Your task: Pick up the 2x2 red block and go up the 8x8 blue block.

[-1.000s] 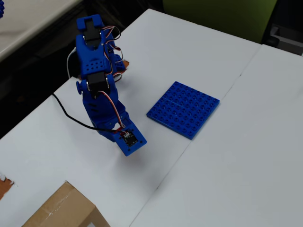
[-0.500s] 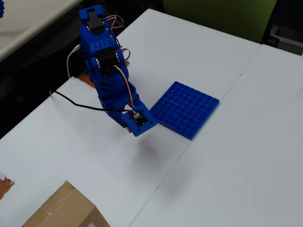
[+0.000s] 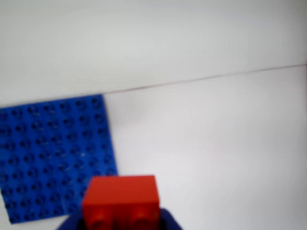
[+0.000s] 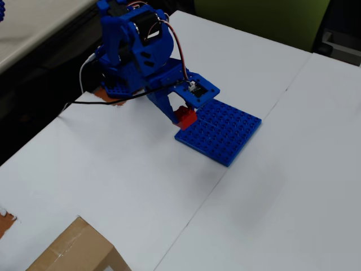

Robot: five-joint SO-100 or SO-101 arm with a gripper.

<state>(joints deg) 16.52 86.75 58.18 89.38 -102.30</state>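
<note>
Here, my pincer (image 4: 181, 117) pinches the 2x2 red block (image 4: 185, 117), held above the white table (image 4: 124, 180) at the upper-left edge of the 8x8 blue block (image 4: 221, 131) in the overhead view.

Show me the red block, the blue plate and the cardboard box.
red block (image 4: 184, 117), overhead view, its side face
blue plate (image 4: 225, 134), overhead view, studded top
cardboard box (image 4: 73, 251), overhead view, top flap
</note>
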